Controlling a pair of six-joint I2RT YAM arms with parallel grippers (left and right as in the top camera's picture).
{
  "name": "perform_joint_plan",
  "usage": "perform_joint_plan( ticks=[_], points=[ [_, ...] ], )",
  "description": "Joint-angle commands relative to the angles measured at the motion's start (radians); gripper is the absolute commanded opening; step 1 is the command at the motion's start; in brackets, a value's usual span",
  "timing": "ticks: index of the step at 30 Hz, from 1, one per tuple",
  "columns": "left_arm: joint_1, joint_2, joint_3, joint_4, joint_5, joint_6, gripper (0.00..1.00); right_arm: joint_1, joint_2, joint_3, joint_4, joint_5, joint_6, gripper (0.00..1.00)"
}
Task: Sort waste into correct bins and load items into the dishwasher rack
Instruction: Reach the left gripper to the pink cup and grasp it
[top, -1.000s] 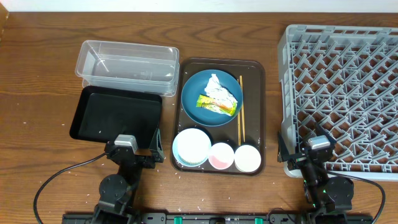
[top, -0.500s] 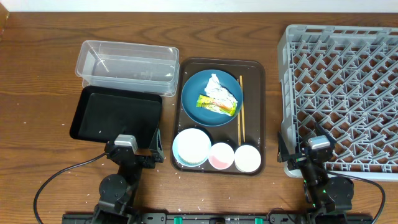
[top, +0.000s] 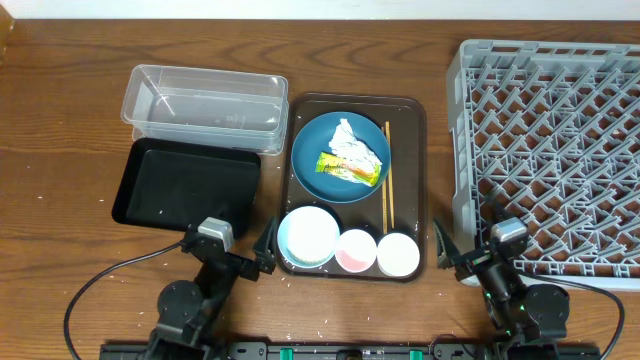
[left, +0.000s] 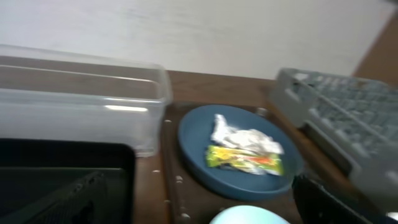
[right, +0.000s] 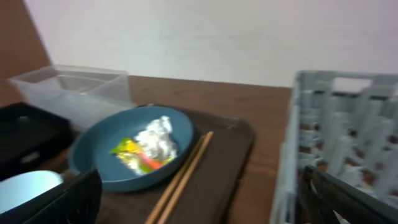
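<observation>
On the brown serving tray (top: 412, 130) a blue plate (top: 318, 145) holds a crumpled tissue (top: 350, 138) and a yellow-green wrapper (top: 348, 168). Chopsticks (top: 386, 180) lie beside the plate. A pale bowl (top: 308, 236), a pink cup (top: 356, 250) and a white cup (top: 398, 254) stand along the tray's front. A few rice grains (left: 179, 180) dot the tray's left rim. My left gripper (top: 238, 252) stands open near the tray's front left corner, and my right gripper (top: 468, 245) stands open between tray and rack (top: 550, 150). Neither holds anything.
A clear tub (top: 205, 105) stands at the back left with a black tray (top: 185, 185) in front of it. The grey rack fills the right side, its near left corner close to my right gripper. Cables run along the table's front edge.
Both arms have turned toward the brown tray: the left gripper swung right off the black tray's corner, the right gripper swung left away from the rack's corner. Jaws stay open.
</observation>
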Motion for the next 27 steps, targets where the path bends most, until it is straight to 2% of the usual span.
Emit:
perform_joint_plan(
  ticks=[1,4,7,11,15,19,21,24,27],
  points=[
    [0.005,0.050,0.167,-0.033,0.080,-0.031,0.97,-0.021,0.016,0.097,-0.044,-0.068,0.091,0.99],
    [0.005,0.169,0.342,-0.158,0.079,-0.031,0.97,-0.021,0.080,0.236,-0.156,-0.066,0.092,0.99],
    [0.005,0.359,0.564,-0.364,0.080,-0.031,0.97,-0.021,0.210,0.409,-0.291,-0.067,0.092,0.99],
    [0.005,0.641,0.885,-0.650,0.094,-0.031,0.97,-0.021,0.457,0.677,-0.505,-0.067,0.087,0.99],
    [0.005,0.831,1.114,-0.789,0.179,-0.034,0.97,-0.021,0.678,0.912,-0.676,-0.084,0.088,0.99],
    [0.005,0.925,1.180,-0.796,0.370,-0.066,0.97,-0.021,0.830,1.061,-0.752,-0.162,0.088,0.99],
    [0.000,0.954,1.180,-0.798,0.413,-0.067,0.97,-0.021,0.869,1.086,-0.785,-0.180,0.089,0.99],
    [-0.042,1.007,1.179,-0.869,0.375,-0.070,0.97,-0.021,0.903,1.089,-0.799,-0.190,0.088,0.99],
    [-0.121,1.066,1.177,-0.963,0.258,-0.091,0.97,-0.021,0.914,1.089,-0.813,-0.185,0.089,0.99]
  ],
)
